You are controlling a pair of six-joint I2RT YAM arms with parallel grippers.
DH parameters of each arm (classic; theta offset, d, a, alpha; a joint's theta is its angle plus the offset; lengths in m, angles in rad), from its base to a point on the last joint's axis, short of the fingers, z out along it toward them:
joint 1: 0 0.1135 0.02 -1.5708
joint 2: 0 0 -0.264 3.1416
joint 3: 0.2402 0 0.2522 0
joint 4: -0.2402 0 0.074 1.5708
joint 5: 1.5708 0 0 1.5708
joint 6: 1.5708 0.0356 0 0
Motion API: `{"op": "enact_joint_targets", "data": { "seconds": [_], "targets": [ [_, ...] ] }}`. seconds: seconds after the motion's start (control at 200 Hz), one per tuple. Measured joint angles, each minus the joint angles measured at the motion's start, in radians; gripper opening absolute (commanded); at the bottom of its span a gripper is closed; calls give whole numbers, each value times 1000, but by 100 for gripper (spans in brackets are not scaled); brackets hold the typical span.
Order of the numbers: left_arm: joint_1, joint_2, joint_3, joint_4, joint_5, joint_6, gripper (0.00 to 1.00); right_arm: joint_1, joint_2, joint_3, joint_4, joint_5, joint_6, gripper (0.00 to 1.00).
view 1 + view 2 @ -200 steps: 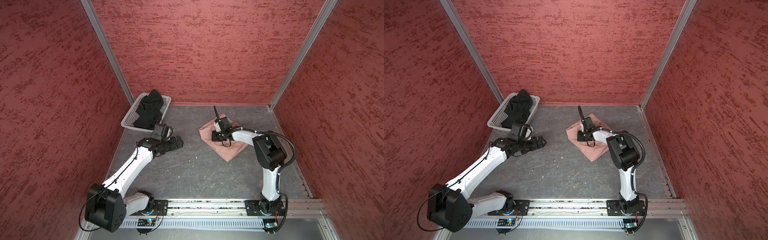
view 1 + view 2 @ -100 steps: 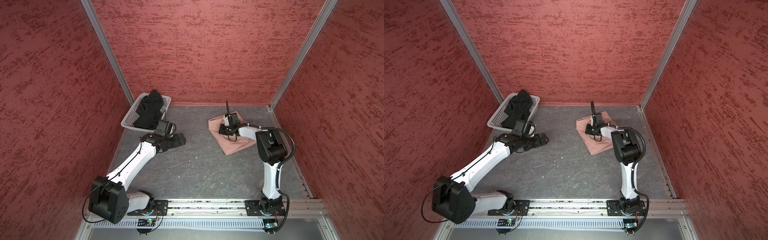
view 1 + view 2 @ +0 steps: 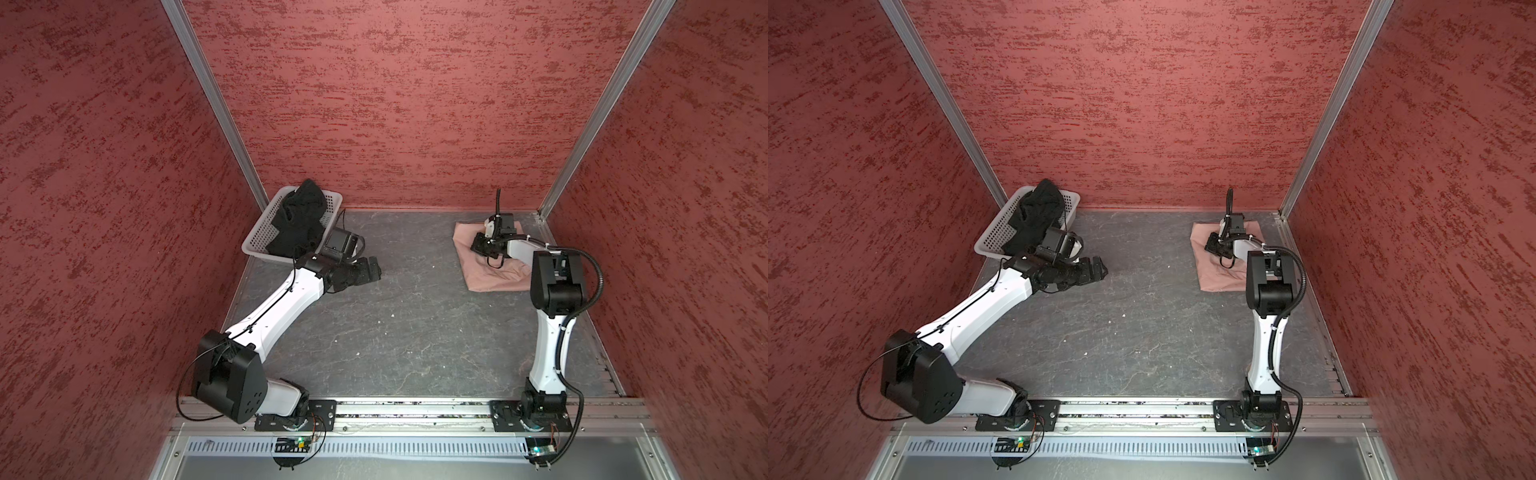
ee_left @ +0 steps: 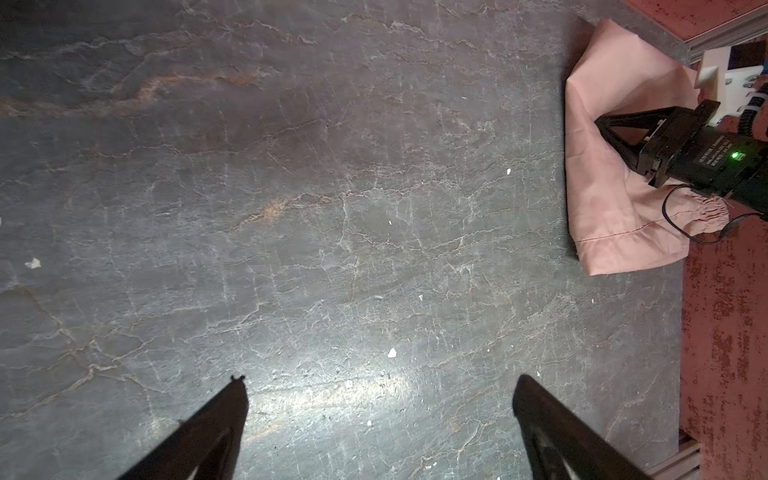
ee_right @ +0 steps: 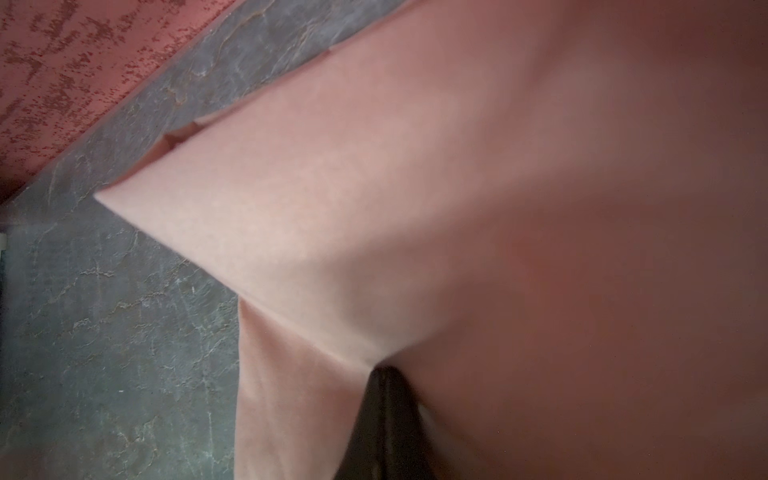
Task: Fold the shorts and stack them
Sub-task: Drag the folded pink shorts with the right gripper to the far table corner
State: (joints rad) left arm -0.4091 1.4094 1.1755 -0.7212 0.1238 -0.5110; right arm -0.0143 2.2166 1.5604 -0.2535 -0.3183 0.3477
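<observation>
In the basket (image 3: 254, 242) just behind my spread, empty left gripper (image 3: 372, 269) lay the black shorts (image 3: 299, 220) — my right gripper (image 3: 476, 244), well apart, clamped the pink shorts (image 3: 486, 278).

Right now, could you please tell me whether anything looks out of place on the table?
Nothing is spilled or damaged. The black shorts lie crumpled in the white basket, humped above its far rim. The pink shorts are folded, one fold pinched up by the right gripper.
</observation>
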Motion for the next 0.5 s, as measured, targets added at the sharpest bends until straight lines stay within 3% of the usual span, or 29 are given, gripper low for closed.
{"op": "enact_joint_targets", "data": {
  "seconds": [0.23,0.496],
  "targets": [
    [0,1,15,-5,-6,10,99,-12,-98,-60,-36,0,0,20],
    [0,-8,13,-16,-13,15,99,15,-412,-315,-21,-31,35,16]
  ]
}}
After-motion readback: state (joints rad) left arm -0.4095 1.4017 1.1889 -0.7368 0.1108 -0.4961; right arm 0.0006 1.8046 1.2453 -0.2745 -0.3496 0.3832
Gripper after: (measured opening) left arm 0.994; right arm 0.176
